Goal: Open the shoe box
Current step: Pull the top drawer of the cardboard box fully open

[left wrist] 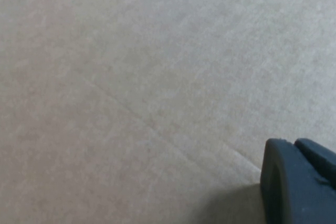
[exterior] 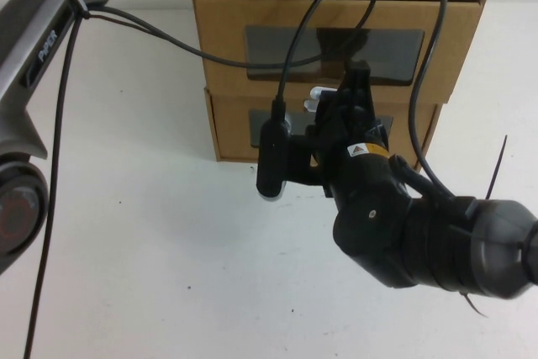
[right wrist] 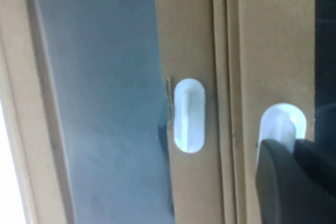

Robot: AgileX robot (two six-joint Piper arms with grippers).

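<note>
Handle (exterior: 315,92) on upper box (exterior: 231,132) meets closed right pincer (right wrist: 295,156); left pincer (left wrist: 296,153) above.

Left arm (exterior: 34,56), left of the boxes (exterior: 336,6): we read "PiPER" in white lettering.
Sticker (exterior: 367,150) on the right arm (exterior: 437,241), before the boxes: we see a warning triangle; its words are unreadable.

A lab: robot arm (exterior: 420,233) over white table (exterior: 151,250).

Brown cardboard upper shoe box (exterior: 223,39) stacked on lower shoe box (exterior: 231,132); drawers shut, dark windows (exterior: 277,44), white handles (right wrist: 189,115).
</note>
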